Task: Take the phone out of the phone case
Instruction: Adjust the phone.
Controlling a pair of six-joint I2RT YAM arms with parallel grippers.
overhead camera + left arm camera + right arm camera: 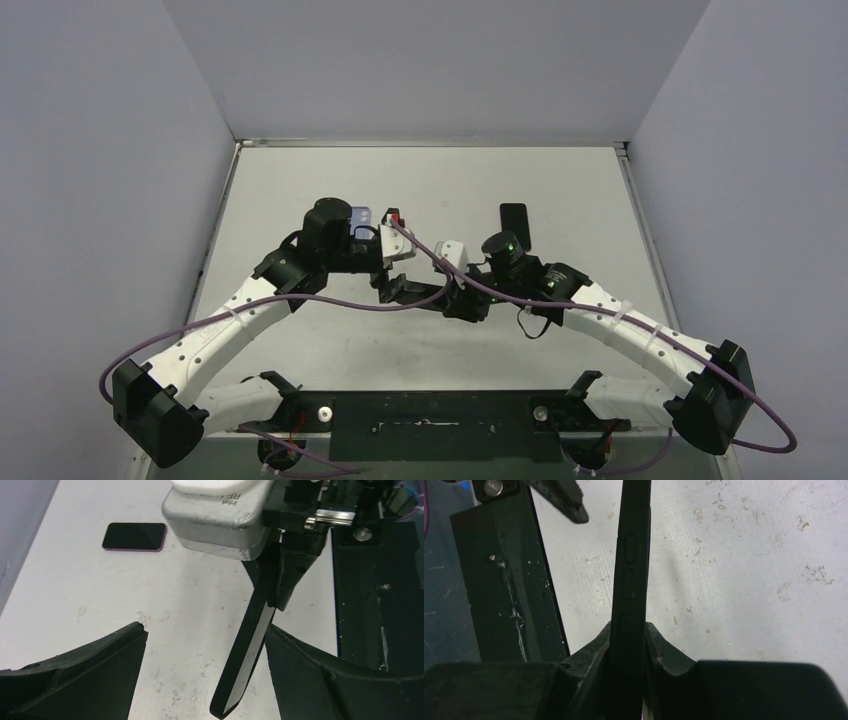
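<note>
The phone case (629,575) is black with side buttons and stands edge-on, upright above the table. My right gripper (629,628) is shut on its lower end. In the left wrist view the same cased slab (247,650) hangs edge-on, with a grey glassy strip along its face. It hangs between my left gripper's (206,630) wide-open fingers, close to the right finger (310,670); I cannot tell if they touch. In the top view both grippers meet at mid-table, the left (395,290) and the right (462,300). I cannot tell whether the phone is inside the case.
A flat black phone-like slab with a purplish rim (134,536) lies on the white table, behind the right arm in the top view (515,225). A black base plate (440,425) runs along the near edge. Grey walls enclose the table on three sides.
</note>
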